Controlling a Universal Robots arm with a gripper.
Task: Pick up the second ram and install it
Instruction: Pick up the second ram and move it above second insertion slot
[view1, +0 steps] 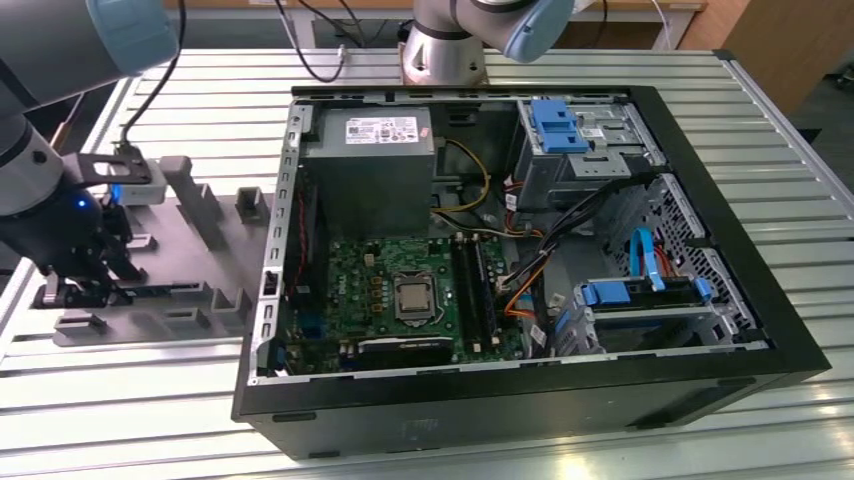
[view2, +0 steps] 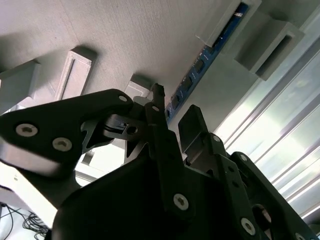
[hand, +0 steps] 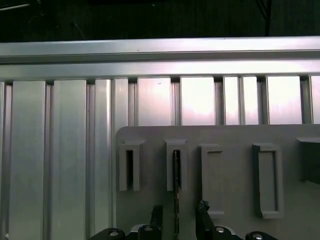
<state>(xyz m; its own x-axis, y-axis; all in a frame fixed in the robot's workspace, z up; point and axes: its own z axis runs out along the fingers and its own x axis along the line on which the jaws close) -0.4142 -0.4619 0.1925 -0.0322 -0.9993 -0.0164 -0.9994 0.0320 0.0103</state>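
- Where the grey holder tray (view1: 187, 322) lies on the slatted metal desk (view1: 134, 400), at about nine o'clock in the exterior view, the gripper (view1: 83, 288) is held low over it.
- In both wrist views the fingers (hand: 156, 216) are seen spread apart, one on each side of the second ram (hand: 176, 175). A gap is left on both sides, so nothing is clasped.
- The second ram is stood on its long edge in a slotted grey post of the tray. In the second wrist view its blue face and small dark chips are shown running away from the fingers.
- Other rectangular posts (hand: 267, 180) are raised from the same tray beside the one that carries the stick.
- An open black computer case (view1: 534, 400) is laid on its side just beside the tray, at the tray's three o'clock.
- Inside the case a green motherboard (view1: 380, 270) is exposed, with long black slots (view1: 470, 285) at its three o'clock side.
- A grey power supply (view1: 367, 160) is mounted at the motherboard's twelve o'clock.
- Blue drive clips (view1: 554, 125) are seen at about one o'clock within the case.
- Beyond the case, at twelve o'clock, the arm's base (view1: 445, 50) is fixed to the desk.
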